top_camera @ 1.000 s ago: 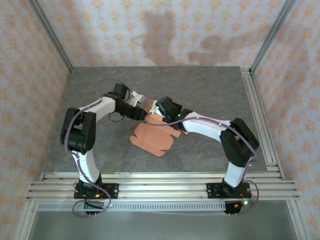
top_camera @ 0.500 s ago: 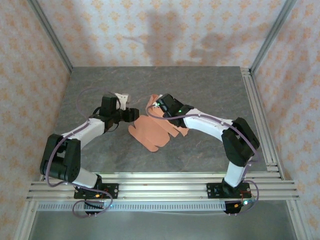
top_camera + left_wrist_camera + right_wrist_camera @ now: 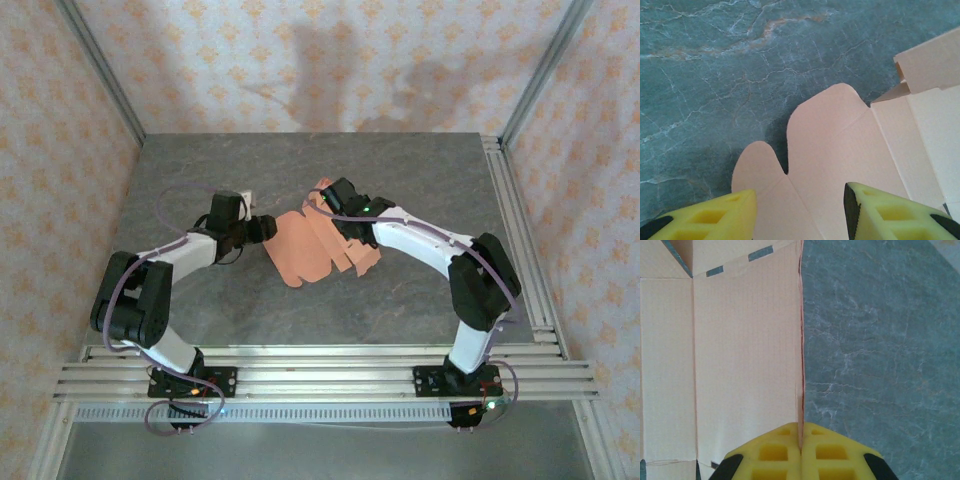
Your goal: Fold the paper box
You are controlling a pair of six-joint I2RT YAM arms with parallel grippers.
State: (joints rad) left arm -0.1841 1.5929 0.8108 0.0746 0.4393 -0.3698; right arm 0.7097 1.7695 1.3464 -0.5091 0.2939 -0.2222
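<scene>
The paper box [image 3: 305,250] is a salmon-orange die-cut sheet, partly creased, lying mid-table between the two arms. My right gripper [image 3: 325,203] is at its far edge, shut on a raised panel edge; in the right wrist view the fingertips [image 3: 785,450] meet on the thin card edge [image 3: 801,365], with the sheet [image 3: 740,350] spreading left. My left gripper [image 3: 270,228] is at the sheet's left side. In the left wrist view it [image 3: 800,215] stands open over two rounded flaps [image 3: 830,140], its pads apart from the card.
The grey marbled table [image 3: 400,170] has free room on all sides of the sheet. Aluminium rails [image 3: 520,220] run along the right edge and the near edge. Patterned walls close in the back and sides.
The left arm moved slightly left and stayed at the sheet's left side. The right gripper carried its held edge slightly to the right, shifting the sheet.
</scene>
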